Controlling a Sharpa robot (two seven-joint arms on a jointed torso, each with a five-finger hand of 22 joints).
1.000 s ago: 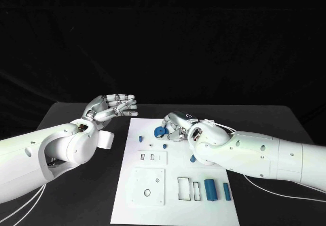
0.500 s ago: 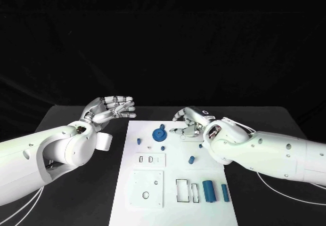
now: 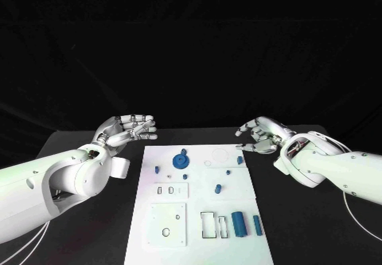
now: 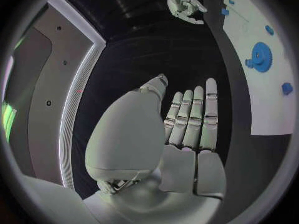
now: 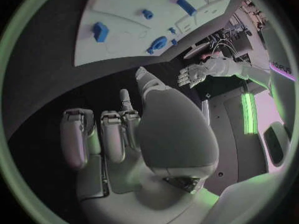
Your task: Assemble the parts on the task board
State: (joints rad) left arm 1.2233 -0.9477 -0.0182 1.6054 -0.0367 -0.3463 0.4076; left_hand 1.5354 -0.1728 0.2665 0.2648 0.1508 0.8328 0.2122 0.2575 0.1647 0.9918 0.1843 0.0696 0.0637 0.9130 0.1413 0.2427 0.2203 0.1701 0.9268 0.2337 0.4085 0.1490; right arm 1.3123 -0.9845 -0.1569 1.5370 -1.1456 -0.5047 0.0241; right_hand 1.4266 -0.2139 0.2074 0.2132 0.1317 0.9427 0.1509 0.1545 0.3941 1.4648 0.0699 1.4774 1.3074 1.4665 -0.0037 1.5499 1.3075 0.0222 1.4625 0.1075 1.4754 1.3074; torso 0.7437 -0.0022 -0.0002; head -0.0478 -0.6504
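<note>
Task board (image 3: pixel 239 243) mid-table, blue gear (image 3: pixel 181 161) near its far edge. Small parts' shapes unclear. Left hand (image 3: pixel 127 130) and right hand (image 3: pixel 261 137) empty, fingers apart; wrist views show palms bare.

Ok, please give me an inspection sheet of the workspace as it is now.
Surface: black table, task board in the middle.
Job's things: blue gear on the board's far part; two blue cylinders lying at its near right; small blue pieces scattered on it.
Clutter: nothing seen.
Hands: left hand and right hand raised beside the board, holding nothing.
Cables: white cables under the right arm.
Surroundings: black backdrop.
</note>
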